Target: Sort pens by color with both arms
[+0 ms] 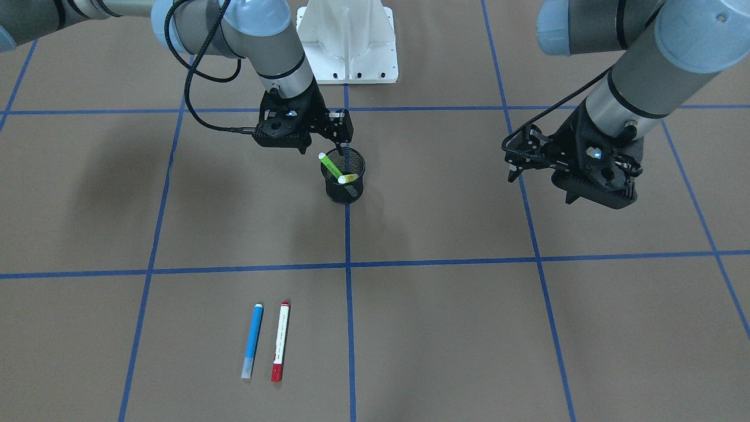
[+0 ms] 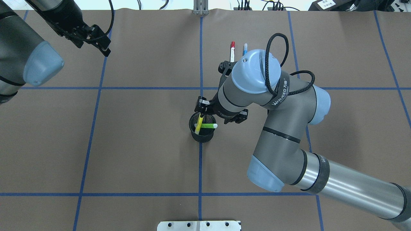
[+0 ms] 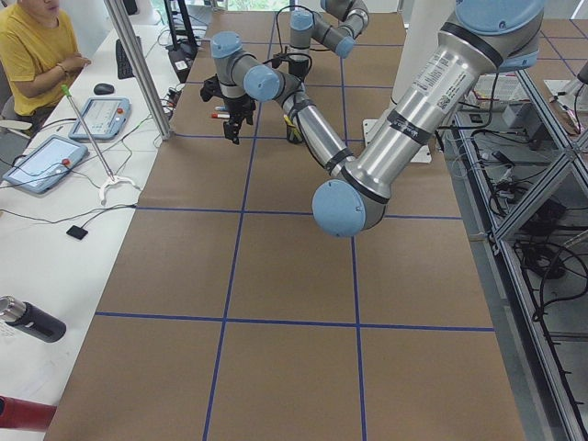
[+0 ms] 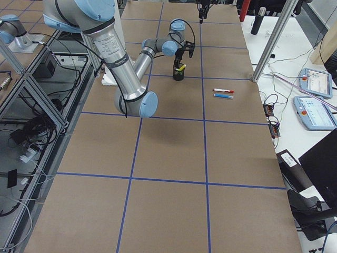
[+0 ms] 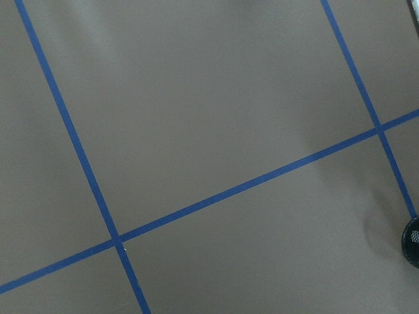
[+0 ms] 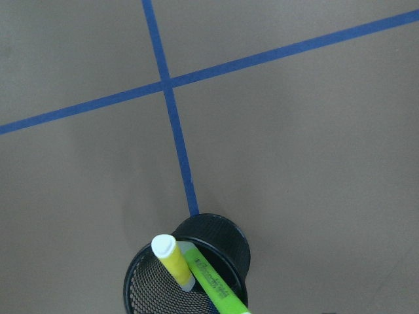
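Observation:
A black mesh cup (image 1: 344,189) stands at the table's middle. The green pen (image 1: 330,164) and the yellow pen (image 1: 348,177) lean inside it, also seen in the right wrist view as green (image 6: 213,288) and yellow (image 6: 171,260). My right gripper (image 1: 343,145) hovers just above the cup's rim, looks open and holds nothing. The blue pen (image 1: 252,340) and the white pen with red cap (image 1: 280,341) lie side by side on the table, far from the robot. My left gripper (image 1: 512,159) is open and empty, raised over bare table well to the cup's side.
The white metal base (image 1: 347,41) sits at the robot's edge. Blue tape lines (image 1: 347,265) divide the brown table into squares. Operators' tablets (image 3: 41,161) lie on a side bench beyond the table. The left wrist view shows bare table and the cup's rim (image 5: 414,241).

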Action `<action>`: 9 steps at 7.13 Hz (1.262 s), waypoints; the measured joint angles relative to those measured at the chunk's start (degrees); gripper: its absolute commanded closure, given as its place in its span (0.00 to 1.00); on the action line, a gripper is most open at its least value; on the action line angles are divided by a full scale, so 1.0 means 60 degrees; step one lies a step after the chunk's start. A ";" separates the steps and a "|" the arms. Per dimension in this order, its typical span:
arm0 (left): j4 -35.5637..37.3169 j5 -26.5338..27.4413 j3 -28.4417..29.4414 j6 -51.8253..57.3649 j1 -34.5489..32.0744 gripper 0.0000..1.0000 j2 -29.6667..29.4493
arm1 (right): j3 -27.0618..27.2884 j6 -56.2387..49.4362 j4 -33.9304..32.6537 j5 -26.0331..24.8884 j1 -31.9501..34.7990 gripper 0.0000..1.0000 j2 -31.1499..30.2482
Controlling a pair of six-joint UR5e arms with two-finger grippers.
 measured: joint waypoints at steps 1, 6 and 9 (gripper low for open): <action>0.0003 -0.0004 0.0000 -0.0003 0.0000 0.01 0.0000 | 0.0001 0.0105 0.0488 -0.0396 -0.0173 0.48 -0.0177; -0.0005 -0.0008 0.0000 -0.0061 0.0023 0.01 0.0001 | -0.0051 -0.0007 0.1053 -0.1249 -0.0579 0.54 -0.0519; -0.0019 -0.0018 0.0026 -0.0063 0.0028 0.01 0.0001 | -0.0083 -0.0028 0.1413 -0.1257 -0.0714 0.70 -0.0715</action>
